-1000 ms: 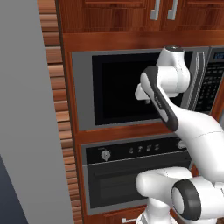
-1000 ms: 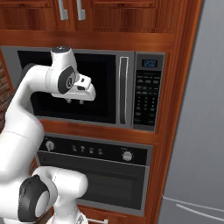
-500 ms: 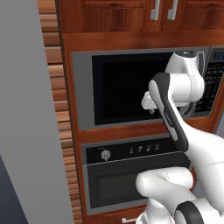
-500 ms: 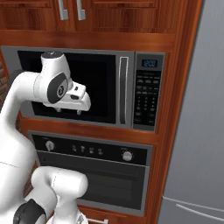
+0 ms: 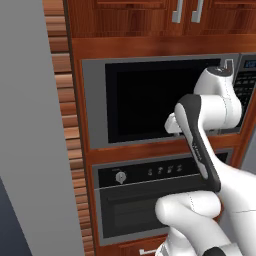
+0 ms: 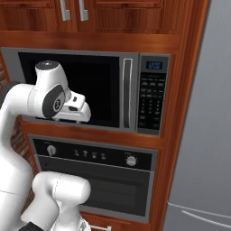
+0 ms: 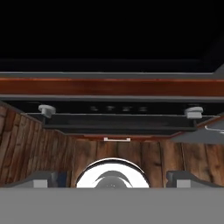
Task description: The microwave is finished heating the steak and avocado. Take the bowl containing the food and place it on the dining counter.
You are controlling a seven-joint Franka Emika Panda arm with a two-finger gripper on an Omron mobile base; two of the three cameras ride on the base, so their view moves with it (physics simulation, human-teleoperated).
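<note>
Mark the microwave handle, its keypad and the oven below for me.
microwave handle [image 6: 127,93], right base view, mid bar.
keypad [image 6: 148,98], right base view, button block.
oven [image 6: 118,191], right base view, door glass.

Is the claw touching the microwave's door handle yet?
Apart. In the right base view the claw sits in front of the dark glass of the microwave, with bare glass showing between it and the vertical door handle.

Knobbed oven [image 6: 94,173] below; fridge [image 6: 203,135] right; cabinets [image 5: 165,17] above.
</note>
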